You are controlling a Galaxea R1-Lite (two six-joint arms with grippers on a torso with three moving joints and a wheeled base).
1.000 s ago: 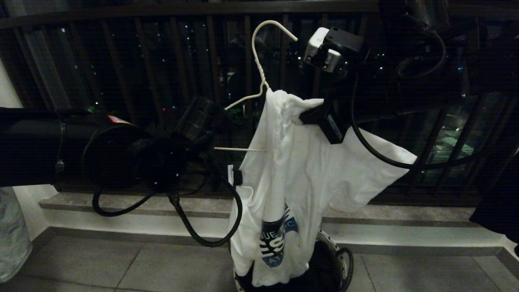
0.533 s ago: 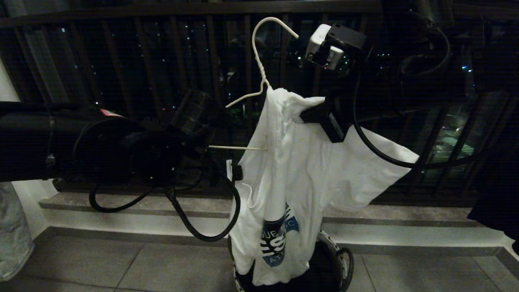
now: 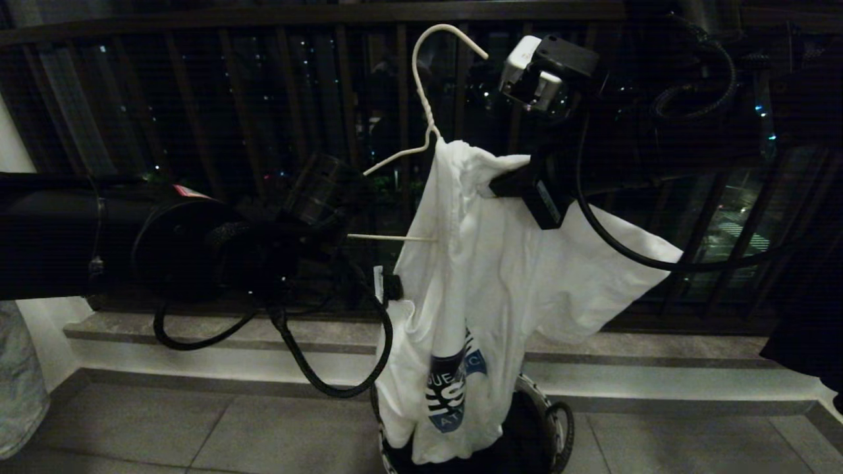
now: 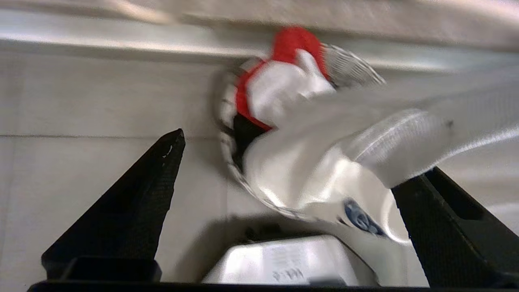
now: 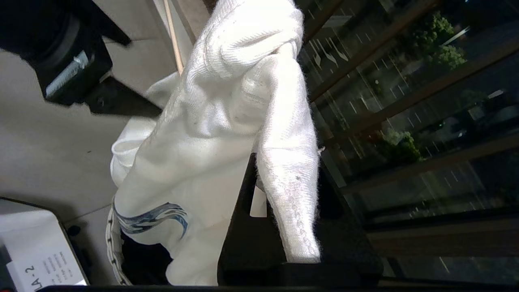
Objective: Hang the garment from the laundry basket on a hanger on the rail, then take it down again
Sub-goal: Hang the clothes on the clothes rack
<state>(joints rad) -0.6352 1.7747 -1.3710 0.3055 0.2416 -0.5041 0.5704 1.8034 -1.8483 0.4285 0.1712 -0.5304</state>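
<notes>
The white garment (image 3: 500, 276) with its blue print hangs from the white wire hanger (image 3: 421, 85). It covers the hanger's right half; the left shoulder and bottom bar are bare. The hanger's hook is free in the air, and the rail is out of view. My right gripper (image 3: 520, 184) is shut on a bunched fold of the garment (image 5: 284, 182) near the collar. My left gripper (image 3: 388, 286) stands wide open at the garment's left edge, and cloth (image 4: 324, 170) lies loosely across its gap. The garment's hem reaches into the laundry basket (image 3: 550, 421), which stands on the floor below.
The dark balcony railing (image 3: 197, 99) with vertical bars runs behind everything, above a stone ledge (image 3: 197, 329). A pale denim garment (image 3: 20, 382) hangs at the far left. My white base housing (image 4: 279, 259) shows under the left gripper. Something red (image 4: 292, 40) lies in the basket.
The hanger, the garment and my right gripper have barely moved. My left arm swayed a little and came back beside the garment's left edge.
</notes>
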